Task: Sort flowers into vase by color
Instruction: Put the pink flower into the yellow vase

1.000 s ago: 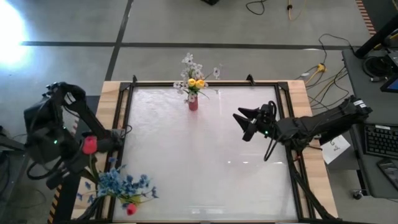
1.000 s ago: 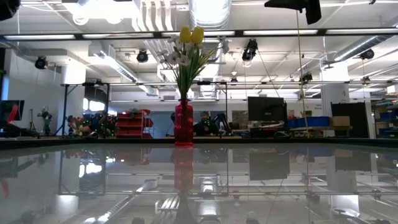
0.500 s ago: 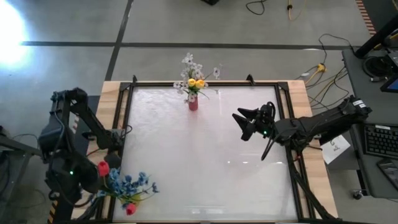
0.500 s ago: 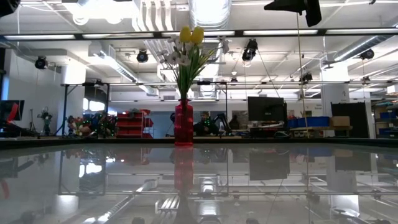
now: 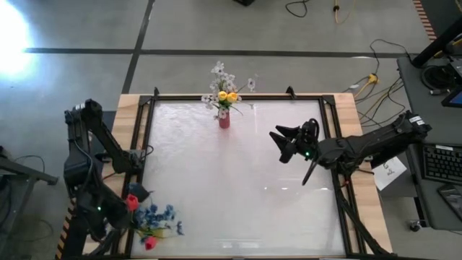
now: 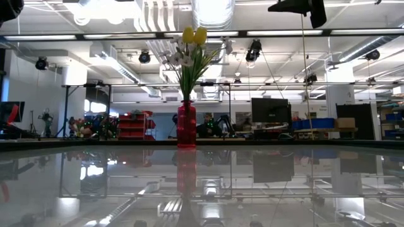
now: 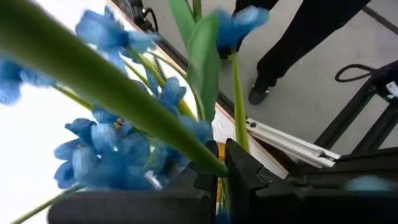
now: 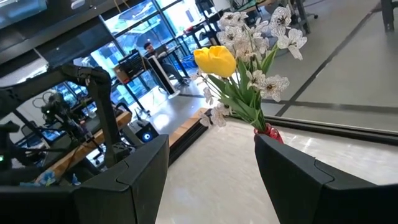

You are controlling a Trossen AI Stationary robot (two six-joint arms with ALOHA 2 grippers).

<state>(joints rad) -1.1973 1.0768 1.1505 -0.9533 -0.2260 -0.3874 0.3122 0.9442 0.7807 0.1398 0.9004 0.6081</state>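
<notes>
A red vase (image 5: pixel 224 120) stands at the table's far edge, middle, holding white sprays and yellow buds (image 5: pixel 227 95). It also shows in the low view (image 6: pixel 186 123) and the right wrist view (image 8: pixel 268 131). Blue clusters (image 5: pixel 156 216) and one pink-red bud (image 5: pixel 150 243) lie at the near left corner. My left gripper (image 5: pixel 134 196) hovers at that pile, shut on a pink-red flower whose bud (image 5: pixel 132 203) sits by the fingers. My right gripper (image 5: pixel 284 141) is open, right of the table's centre, touching nothing. My left gripper pinches the green stem (image 7: pixel 210 163) of the pink-red flower between its two fingers (image 7: pixel 245 175). The stem slants back from the fingertips past the camera. The bud (image 5: pixel 132 203) shows right at the gripper in the high view. Whether the flower touches the blue pile, I cannot tell.
A black frame (image 5: pixel 142 144) borders the white tabletop, with wooden strips (image 5: pixel 127 123) outside it. A person's dark legs and shoe (image 7: pixel 292 56) stand on the floor beyond the near left corner. Cables (image 5: pixel 375 79) lie on the floor past the far right corner.
My left gripper has moved from the table's left edge toward the near edge and slightly right, carrying the pink-red bud, and now stands at the blue flower pile. The right arm has kept still.
</notes>
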